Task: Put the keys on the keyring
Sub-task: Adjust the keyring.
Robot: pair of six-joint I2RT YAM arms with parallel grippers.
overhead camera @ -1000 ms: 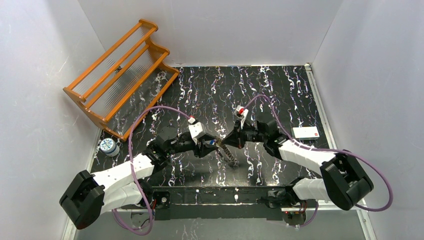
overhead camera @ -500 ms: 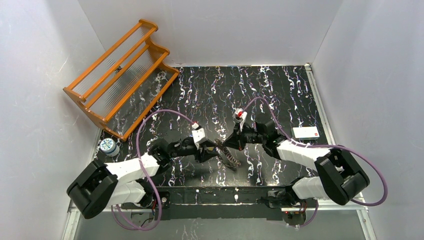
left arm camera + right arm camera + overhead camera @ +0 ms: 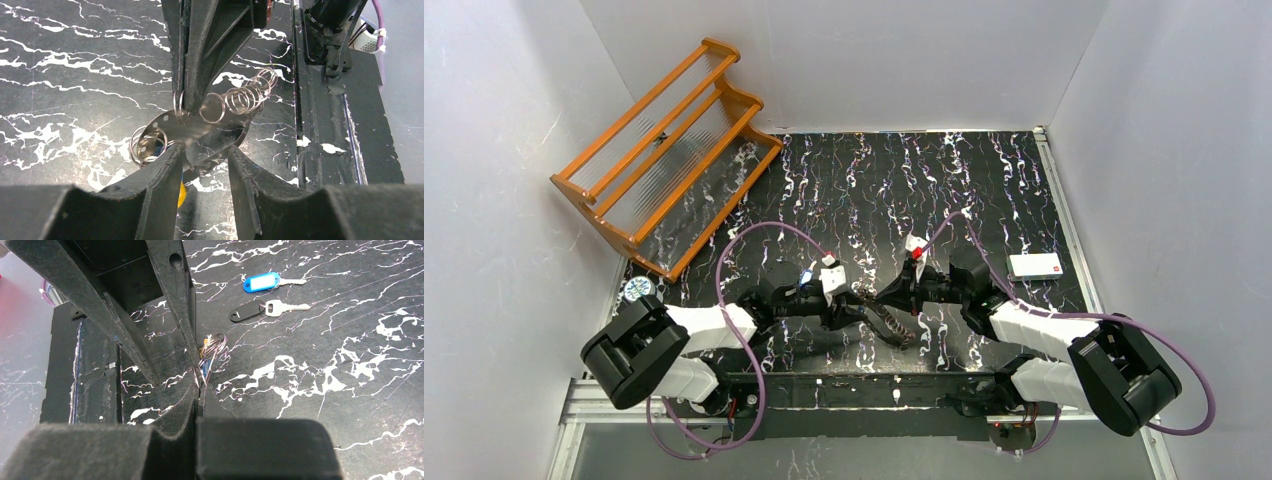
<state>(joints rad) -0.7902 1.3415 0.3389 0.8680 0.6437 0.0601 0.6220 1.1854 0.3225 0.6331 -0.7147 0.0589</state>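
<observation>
The keyring is a shiny oval metal plate with holes and several split rings; it hangs between the two grippers. My right gripper is shut on one of its thin rings and comes in from above in the left wrist view. My left gripper faces it with jaws apart, the plate's lower edge dipping between them. Two of the keys lie on the mat: one with a blue tag and one with a black tag. A blue-and-yellow scrap shows behind my left finger.
An orange wooden rack leans at the back left. A small round tin sits by the left wall and a white card with a red mark at the right. The table's front rail is close beside the grippers.
Both grippers and the keyring have come nearer the table's front edge. The left arm has folded in, and its jaws have narrowed a little. The right gripper stays shut.
</observation>
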